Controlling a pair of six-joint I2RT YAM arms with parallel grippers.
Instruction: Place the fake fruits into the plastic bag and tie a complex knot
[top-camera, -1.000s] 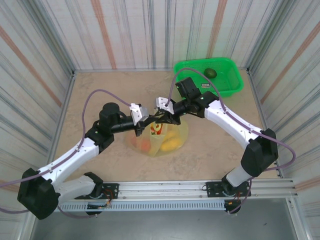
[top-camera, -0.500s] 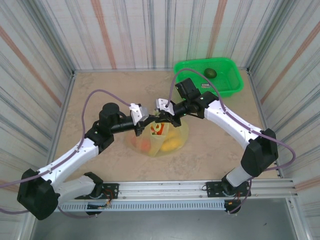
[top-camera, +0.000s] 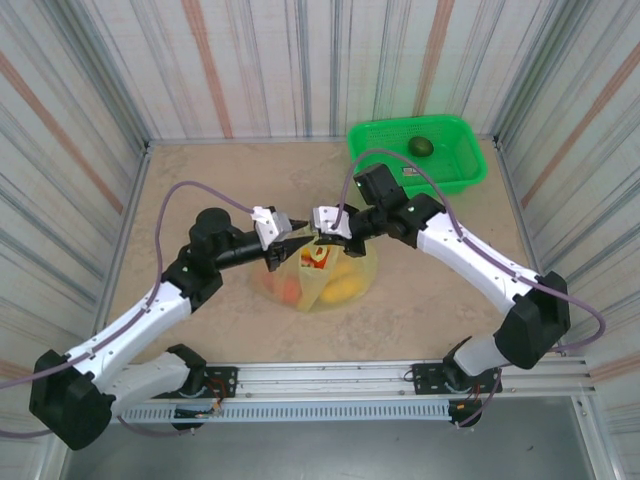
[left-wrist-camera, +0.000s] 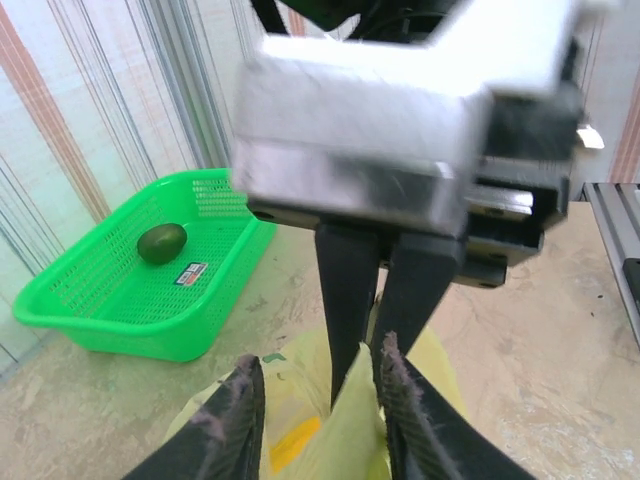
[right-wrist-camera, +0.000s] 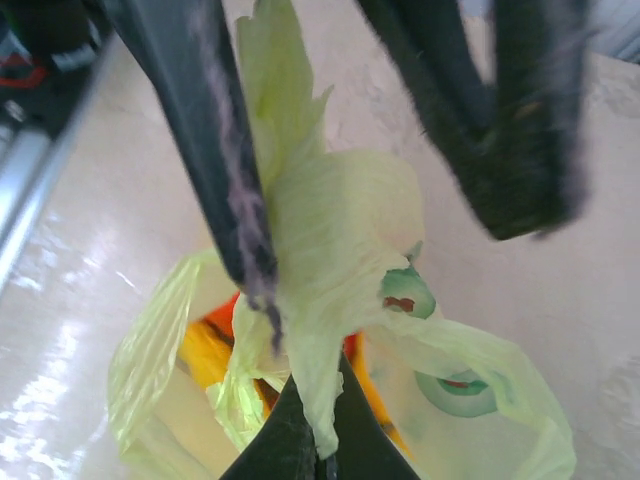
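The plastic bag lies mid-table, pale yellow-green, with orange and yellow fake fruits inside. My right gripper is shut on a bunched strap of the bag and holds it up; its fingertips meet on the film. My left gripper faces it, open, its fingers either side of that strap, which leans on the right-hand finger. Orange and yellow fruit shows through the bag's mouth. I cannot make out a knot in the bunched film.
The bright green mesh basket stands at the back right with one dark green fruit in it, also seen as basket and fruit. Striped walls close three sides. Bare table lies left of the bag.
My left gripper went from shut to open and drew back a little leftward. My right gripper closed on the bag's strap and stayed about where it was.
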